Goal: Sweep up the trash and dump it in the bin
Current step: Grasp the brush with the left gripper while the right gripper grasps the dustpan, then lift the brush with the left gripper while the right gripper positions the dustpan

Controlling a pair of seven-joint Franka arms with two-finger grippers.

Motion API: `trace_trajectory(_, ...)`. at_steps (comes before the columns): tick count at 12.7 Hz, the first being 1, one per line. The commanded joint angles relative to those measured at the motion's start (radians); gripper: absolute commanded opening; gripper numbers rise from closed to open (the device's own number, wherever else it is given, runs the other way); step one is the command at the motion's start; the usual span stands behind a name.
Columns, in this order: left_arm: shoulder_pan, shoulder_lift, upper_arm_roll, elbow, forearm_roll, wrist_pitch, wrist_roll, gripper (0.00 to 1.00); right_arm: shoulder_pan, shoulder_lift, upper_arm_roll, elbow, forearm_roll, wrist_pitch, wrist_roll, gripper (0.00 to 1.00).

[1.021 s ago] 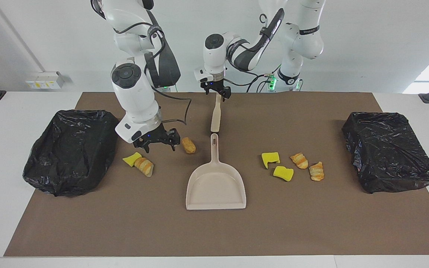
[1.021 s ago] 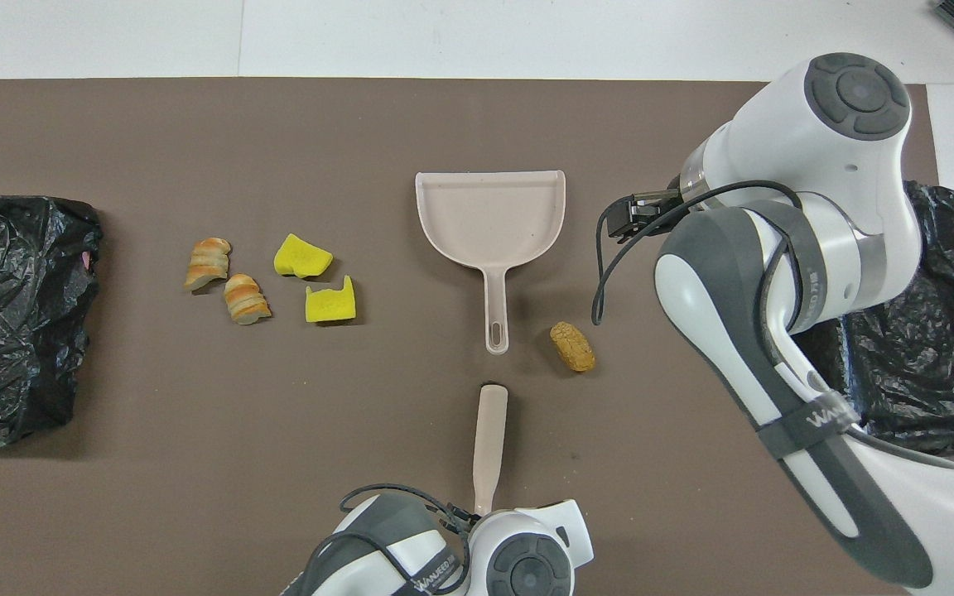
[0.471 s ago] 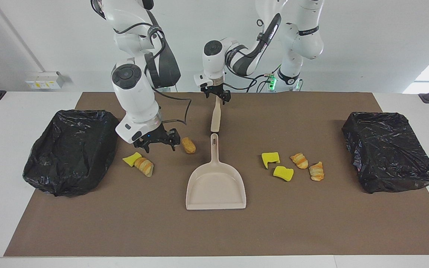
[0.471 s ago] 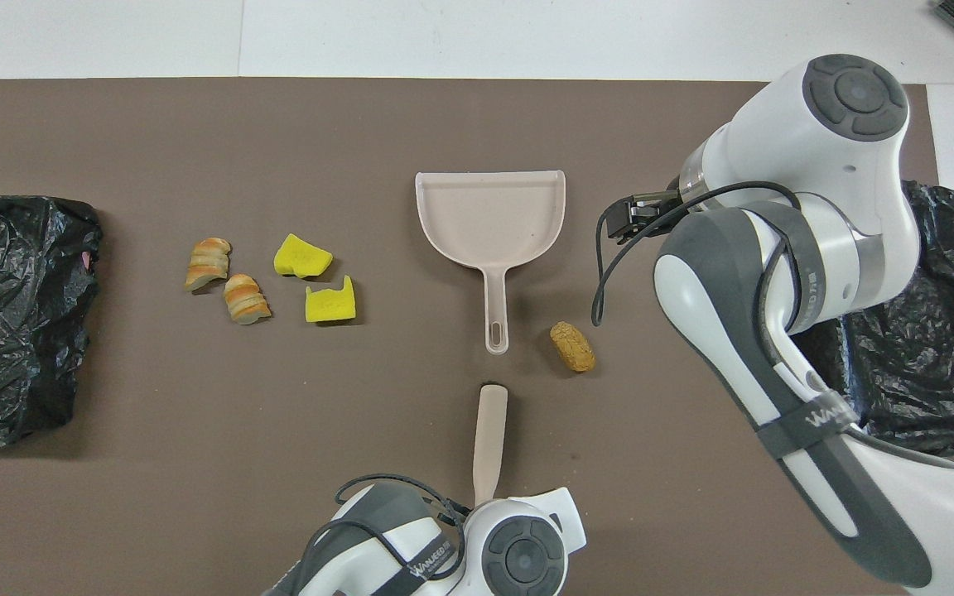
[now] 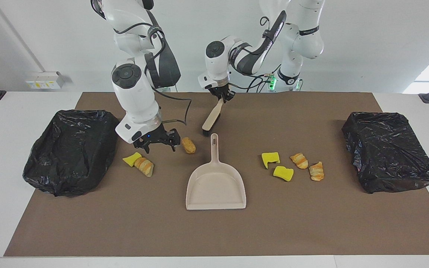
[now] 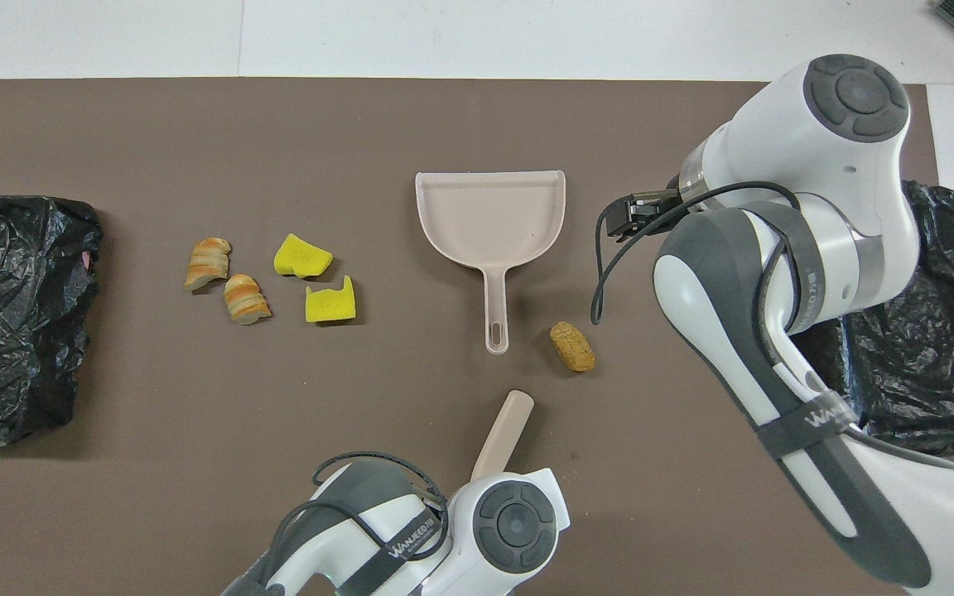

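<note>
Bins first, operator: moving across the facing view, you have a black-bagged bin (image 5: 71, 150) at the right arm's end of the mat (image 5: 214, 230). Beside it your right gripper (image 5: 159, 140) hangs with fingers spread, holding nothing, over a sponge chunk (image 5: 130, 159) touching a croissant (image 5: 145, 166); a bread roll (image 5: 188, 145) lies just beside it. At centre your left gripper (image 5: 222, 95) is clenched on the brush (image 5: 211, 118), which tilts with its head on the mat near the dustpan (image 5: 216, 184) handle. Toward the left arm's end lie two sponges (image 5: 270, 159) (image 5: 283, 173) and two croissants (image 5: 299, 160) (image 5: 317, 171), apart from the second bin (image 5: 389, 150).
</note>
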Motion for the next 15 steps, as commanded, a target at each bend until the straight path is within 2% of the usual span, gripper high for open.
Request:
trace_trajectory(1,0.056,-0.057,-0.005,-0.001,0.010,-0.082,0.072,0.00,0.022,-0.010,0.001,-0.033,0.021,0.062,0.040,1.00)
trace_trajectory(4,0.177,-0.154,-0.005,-0.001,0.010,-0.267,0.154,0.00,0.057,0.013,0.001,-0.031,0.022,0.096,0.111,1.00)
trace_trajectory(8,0.392,-0.246,-0.005,-0.001,0.012,-0.340,0.218,0.00,0.129,0.036,0.001,-0.041,0.021,0.142,0.207,1.00)
trace_trajectory(12,0.590,-0.211,-0.004,0.035,0.053,-0.290,0.304,0.00,0.227,0.047,-0.001,-0.113,0.001,0.242,0.318,1.00)
trace_trajectory(15,0.785,-0.136,-0.005,0.078,0.061,-0.138,0.411,0.00,0.299,0.047,-0.001,-0.177,-0.002,0.269,0.387,1.00)
